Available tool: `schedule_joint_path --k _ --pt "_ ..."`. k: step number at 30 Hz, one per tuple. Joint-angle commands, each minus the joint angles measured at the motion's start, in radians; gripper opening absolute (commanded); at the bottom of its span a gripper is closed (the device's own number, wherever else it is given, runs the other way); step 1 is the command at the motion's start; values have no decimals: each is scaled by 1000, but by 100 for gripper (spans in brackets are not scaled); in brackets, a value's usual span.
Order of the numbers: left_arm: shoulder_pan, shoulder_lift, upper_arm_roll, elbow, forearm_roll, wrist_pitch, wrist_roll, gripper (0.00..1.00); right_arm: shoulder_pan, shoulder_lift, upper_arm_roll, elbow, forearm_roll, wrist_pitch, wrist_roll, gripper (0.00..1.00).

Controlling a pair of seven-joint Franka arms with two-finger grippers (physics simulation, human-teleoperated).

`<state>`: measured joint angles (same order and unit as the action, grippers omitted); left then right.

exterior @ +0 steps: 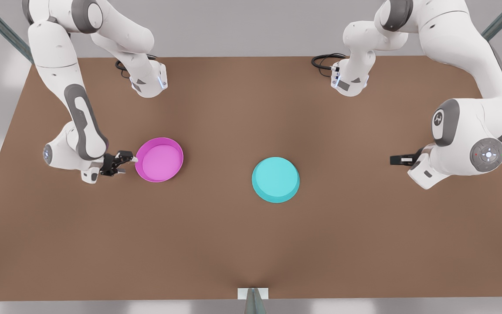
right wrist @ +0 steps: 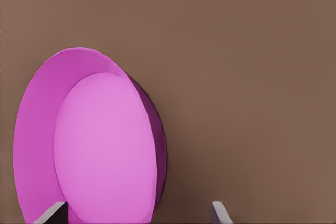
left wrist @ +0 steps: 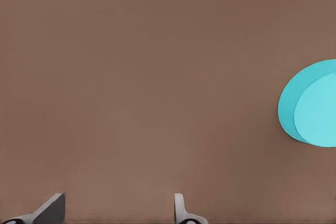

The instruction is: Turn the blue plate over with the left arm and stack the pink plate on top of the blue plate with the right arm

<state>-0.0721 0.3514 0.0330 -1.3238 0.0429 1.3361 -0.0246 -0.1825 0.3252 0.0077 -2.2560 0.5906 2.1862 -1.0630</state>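
The pink plate [exterior: 159, 159] lies right way up on the brown table, toward the front view's left; its lighter inside [right wrist: 105, 150] faces up. My right gripper [exterior: 126, 164] hovers low at its rim on the side away from the blue plate, open, fingertips [right wrist: 219, 214] spread with the rim's edge between them [right wrist: 136, 216]. The blue plate [exterior: 276, 179] rests near the table's middle, apparently flat base up [left wrist: 315, 106]. My left gripper [exterior: 394, 160] waits open [left wrist: 115, 216] well to the front view's right of it, pointing toward it.
The brown table [exterior: 251, 244] stretches wide around both plates. The two arm bases [exterior: 148, 80] [exterior: 349, 80] stand at the far edge with black cables. A small grey post [exterior: 253, 298] sits at the near edge's middle.
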Motion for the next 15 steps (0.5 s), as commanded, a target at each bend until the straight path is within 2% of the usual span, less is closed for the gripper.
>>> schedule_joint_path --k 1,3,7,9,15 --pt "2 4 -1 0 -1 2 0 100 3 0 0 -4 14 1 0 100" --pt "2 11 -1 0 -4 0 2 100 32 -18 0 -77 29 110 0 100" --pt "2 24 1 0 -5 0 2 100 25 -20 -2 -123 95 124 6 100" --pt "2 28 1 0 -5 2 2 100 23 -20 0 -126 97 124 14 86" --pt "5 35 2 0 -5 3 2 100 20 -23 0 -126 126 168 18 81"
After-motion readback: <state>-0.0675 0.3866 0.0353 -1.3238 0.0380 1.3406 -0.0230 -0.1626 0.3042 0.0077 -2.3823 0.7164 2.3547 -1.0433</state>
